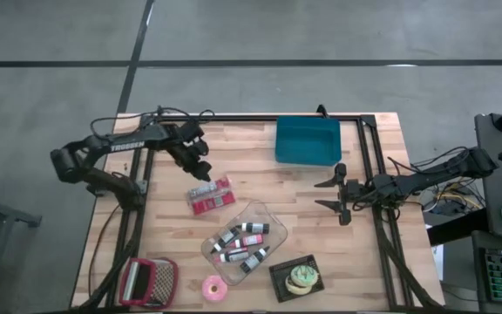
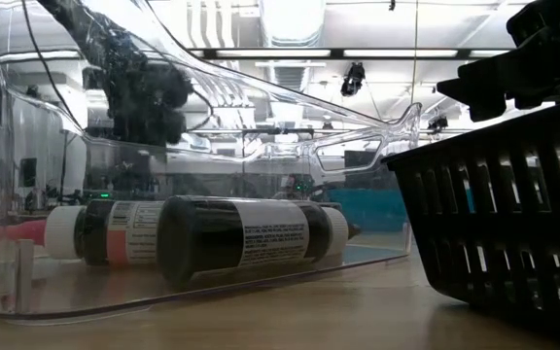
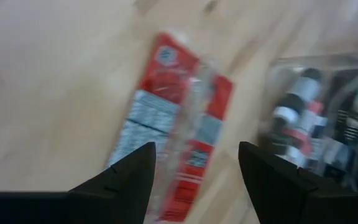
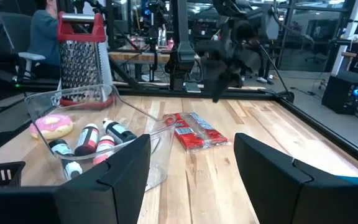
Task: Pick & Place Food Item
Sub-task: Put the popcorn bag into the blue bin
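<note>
A red and white food packet lies flat on the wooden table, left of centre. My left gripper hangs open just above its far end. In the left wrist view the packet shows between and beyond the two spread fingers of that gripper, apart from both. A pink donut lies near the front edge. A green-topped cake sits in a black basket. My right gripper waits open at the right, pointing level toward the packet.
A clear tray of small bottles lies right of the packet, close to it. A blue bin stands at the far edge. A red-handled grater stands at the front left. Black frame rails border the table.
</note>
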Robot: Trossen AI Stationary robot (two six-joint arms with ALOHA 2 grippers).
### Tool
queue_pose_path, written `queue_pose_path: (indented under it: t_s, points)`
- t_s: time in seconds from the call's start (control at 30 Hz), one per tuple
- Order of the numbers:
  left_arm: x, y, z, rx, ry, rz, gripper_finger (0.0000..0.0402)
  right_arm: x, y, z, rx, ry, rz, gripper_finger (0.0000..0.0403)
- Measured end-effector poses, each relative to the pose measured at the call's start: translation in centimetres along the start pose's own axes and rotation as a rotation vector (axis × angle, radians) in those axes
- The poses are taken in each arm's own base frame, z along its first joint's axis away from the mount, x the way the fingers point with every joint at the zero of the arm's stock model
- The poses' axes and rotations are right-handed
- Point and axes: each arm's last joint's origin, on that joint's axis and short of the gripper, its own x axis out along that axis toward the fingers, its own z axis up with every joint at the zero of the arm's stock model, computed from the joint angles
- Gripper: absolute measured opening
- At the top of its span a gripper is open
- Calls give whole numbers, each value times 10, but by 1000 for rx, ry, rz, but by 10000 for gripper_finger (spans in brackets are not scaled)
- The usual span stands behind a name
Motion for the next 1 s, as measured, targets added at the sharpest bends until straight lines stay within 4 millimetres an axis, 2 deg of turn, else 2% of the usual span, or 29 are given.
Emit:
queue_pose_path:
  t_s: [0.3, 0.5, 0.87, 1.0]
  points:
    - [35, 23, 9, -107, 139, 103, 234, 0, 0, 0, -7, 0, 0, 226]
    - [52, 31, 11, -115, 229, 53, 234, 0, 0, 0, -8, 1, 0, 226]
    - [66, 29, 9, -33, 302, -54, 234, 0, 0, 0, -23, 2, -1, 226]
    - [62, 27, 13, -16, 288, 8, 234, 0, 0, 0, -23, 1, 0, 226]
